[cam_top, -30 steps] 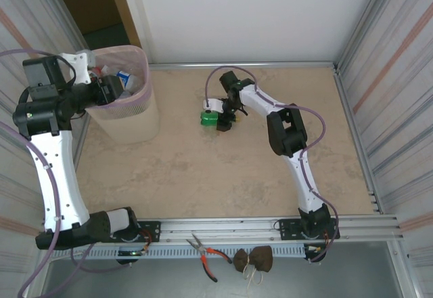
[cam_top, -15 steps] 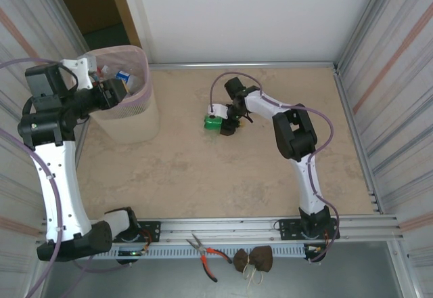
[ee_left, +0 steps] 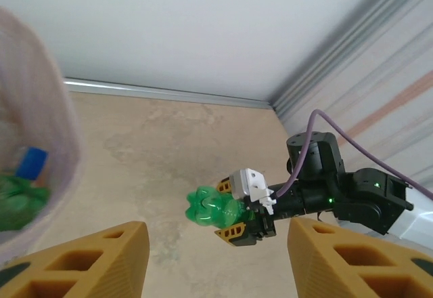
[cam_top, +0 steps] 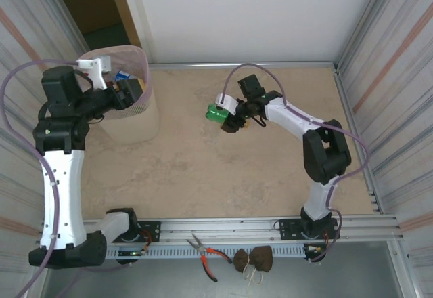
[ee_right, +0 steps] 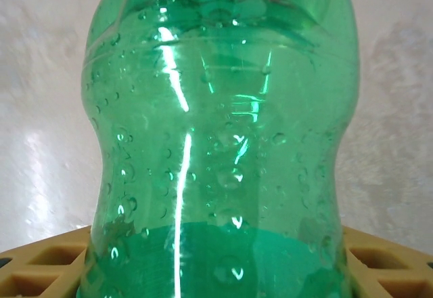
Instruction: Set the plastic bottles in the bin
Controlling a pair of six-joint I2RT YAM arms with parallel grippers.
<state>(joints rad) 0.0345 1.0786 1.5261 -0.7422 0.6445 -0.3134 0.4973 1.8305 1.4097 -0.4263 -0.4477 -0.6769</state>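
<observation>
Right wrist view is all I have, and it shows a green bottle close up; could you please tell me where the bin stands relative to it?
Observer: The bin stands at the far left of the table, to the left of the green bottle, with bare tabletop between them.
Operator: Thank you. Is anything in the bin?
Observer: Yes. Through its translucent wall the left wrist view shows a blue cap and something green below it.
Operator: And where is the left gripper, please?
Observer: The left gripper is at the bin's rim, facing the green bottle, fingers spread with nothing between them.
</observation>
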